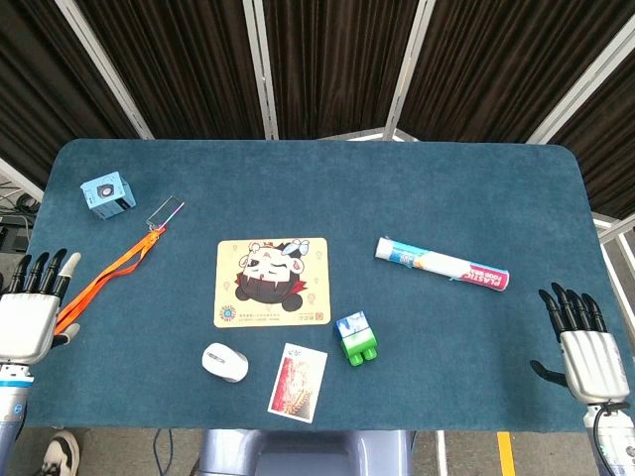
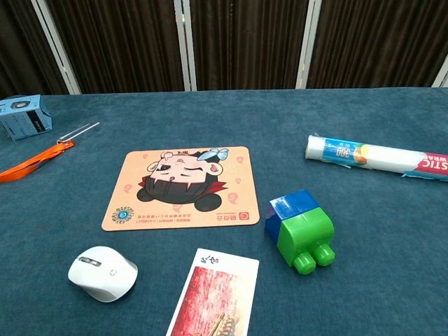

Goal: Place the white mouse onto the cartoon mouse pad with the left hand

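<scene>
Presently white mouse just below cartoon mouse pad, left hand and right hand empty, fingers spread

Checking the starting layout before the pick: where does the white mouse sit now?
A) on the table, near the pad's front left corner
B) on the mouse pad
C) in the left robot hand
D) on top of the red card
A: the white mouse lies on the table, off the mouse pad, untouched by the left robot hand.
</scene>
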`<move>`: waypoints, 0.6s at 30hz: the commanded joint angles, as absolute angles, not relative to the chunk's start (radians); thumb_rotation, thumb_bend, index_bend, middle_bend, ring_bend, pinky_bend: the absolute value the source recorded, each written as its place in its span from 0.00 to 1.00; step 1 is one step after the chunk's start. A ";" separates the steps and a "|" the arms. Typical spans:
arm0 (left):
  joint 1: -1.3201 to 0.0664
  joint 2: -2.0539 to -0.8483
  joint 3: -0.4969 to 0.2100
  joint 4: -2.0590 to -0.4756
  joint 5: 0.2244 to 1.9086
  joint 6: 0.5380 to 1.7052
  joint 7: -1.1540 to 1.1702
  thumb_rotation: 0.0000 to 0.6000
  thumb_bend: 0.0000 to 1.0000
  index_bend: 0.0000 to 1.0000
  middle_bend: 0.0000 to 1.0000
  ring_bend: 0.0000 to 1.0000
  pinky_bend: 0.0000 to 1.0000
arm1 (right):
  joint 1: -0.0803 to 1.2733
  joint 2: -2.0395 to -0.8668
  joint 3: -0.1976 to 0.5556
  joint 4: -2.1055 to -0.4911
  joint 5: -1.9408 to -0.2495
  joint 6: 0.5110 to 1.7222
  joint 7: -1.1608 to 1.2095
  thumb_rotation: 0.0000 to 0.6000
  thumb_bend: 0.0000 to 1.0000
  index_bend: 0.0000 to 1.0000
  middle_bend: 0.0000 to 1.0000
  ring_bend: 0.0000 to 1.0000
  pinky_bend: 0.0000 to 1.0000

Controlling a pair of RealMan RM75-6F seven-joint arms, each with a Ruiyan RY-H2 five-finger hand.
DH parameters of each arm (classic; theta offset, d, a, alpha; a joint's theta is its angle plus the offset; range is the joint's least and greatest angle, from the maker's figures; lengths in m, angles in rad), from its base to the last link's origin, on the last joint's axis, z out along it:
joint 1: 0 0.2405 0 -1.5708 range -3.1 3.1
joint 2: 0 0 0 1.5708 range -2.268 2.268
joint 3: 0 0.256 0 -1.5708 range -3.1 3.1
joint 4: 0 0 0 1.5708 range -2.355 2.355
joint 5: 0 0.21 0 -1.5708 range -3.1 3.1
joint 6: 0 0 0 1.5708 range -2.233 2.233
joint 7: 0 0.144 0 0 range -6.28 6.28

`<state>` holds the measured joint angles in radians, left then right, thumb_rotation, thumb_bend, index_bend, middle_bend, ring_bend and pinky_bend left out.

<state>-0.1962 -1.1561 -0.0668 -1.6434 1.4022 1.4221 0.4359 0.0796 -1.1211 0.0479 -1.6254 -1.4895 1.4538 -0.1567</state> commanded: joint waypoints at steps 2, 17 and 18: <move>-0.196 -1.156 -0.067 -1.644 1.401 1.422 0.435 1.00 0.00 0.00 0.00 0.00 0.00 | 0.079 -1.122 0.049 -1.624 -1.492 1.457 -0.152 1.00 0.09 0.00 0.00 0.00 0.00; -0.198 -1.157 -0.069 -1.644 1.398 1.419 0.438 1.00 0.00 0.00 0.00 0.00 0.00 | 0.080 -1.126 0.049 -1.617 -1.497 1.459 -0.144 1.00 0.09 0.00 0.00 0.00 0.00; -0.198 -1.157 -0.069 -1.644 1.397 1.419 0.438 1.00 0.00 0.00 0.00 0.00 0.00 | 0.080 -1.126 0.049 -1.617 -1.495 1.458 -0.145 1.00 0.09 0.00 0.00 0.00 0.00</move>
